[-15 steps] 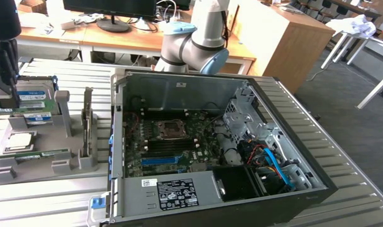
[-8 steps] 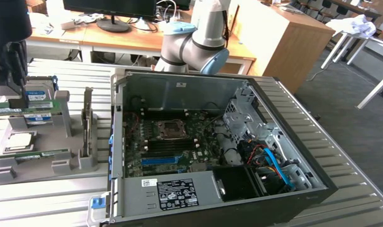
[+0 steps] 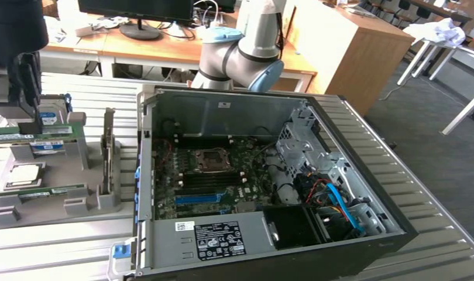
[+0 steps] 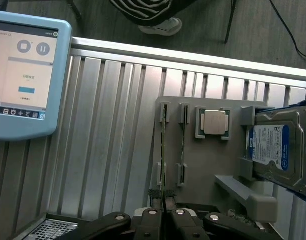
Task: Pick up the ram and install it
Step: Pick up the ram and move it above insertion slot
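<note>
**One ram (image 3: 34,132), pinched on edge**

The fingers (image 4: 154,223) are nearly shut, pinching the ram's thin top edge. It hangs upright below them, over the holder (image 4: 208,160), probably the pose a slot in the board (image 3: 221,181) needs.

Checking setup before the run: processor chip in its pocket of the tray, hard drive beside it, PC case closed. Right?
No: the PC case is open, its motherboard exposed, as the exterior view shows. The processor chip is in its pocket of the tray, hard drive beside it.
</note>
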`<state>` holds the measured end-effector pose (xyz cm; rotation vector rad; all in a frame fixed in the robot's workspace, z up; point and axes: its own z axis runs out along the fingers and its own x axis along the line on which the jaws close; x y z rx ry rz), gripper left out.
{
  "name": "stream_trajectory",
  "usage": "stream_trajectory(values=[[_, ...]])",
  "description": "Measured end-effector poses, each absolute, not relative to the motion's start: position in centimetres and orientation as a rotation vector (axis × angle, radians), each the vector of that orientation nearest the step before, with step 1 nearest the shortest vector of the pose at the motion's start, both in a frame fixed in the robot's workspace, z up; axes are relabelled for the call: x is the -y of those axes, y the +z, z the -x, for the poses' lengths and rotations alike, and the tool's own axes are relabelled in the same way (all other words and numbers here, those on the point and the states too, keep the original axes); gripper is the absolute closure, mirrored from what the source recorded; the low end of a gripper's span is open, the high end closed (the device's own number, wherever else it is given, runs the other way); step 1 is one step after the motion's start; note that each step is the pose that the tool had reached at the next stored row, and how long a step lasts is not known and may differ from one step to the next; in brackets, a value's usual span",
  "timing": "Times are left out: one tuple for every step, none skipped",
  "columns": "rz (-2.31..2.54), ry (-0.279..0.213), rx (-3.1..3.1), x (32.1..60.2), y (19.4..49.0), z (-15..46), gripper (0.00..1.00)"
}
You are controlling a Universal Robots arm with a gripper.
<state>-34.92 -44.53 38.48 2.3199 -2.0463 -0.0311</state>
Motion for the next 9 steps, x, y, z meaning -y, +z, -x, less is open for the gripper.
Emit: stream_trajectory(values=[[-2.320,-0.031,2.046,44.53,38.48,34.84,0.87],[-2.320,-0.031,2.046,44.53,38.48,34.76,0.87],[-2.320,-0.031,2.046,44.53,38.48,34.67,0.87],[-2.320,-0.031,2.046,44.53,38.48,34.60,0.87],[-2.320,-0.030,2.046,44.53,38.48,34.53,0.87],[-2.319,-0.030,2.046,44.53,38.48,34.46,0.87],[-2.319,-0.030,2.046,44.53,38.47,34.38,0.87],[-2.319,-0.030,2.046,44.53,38.48,34.31,0.87],[-2.319,-0.030,2.046,44.53,38.48,34.23,0.87]])
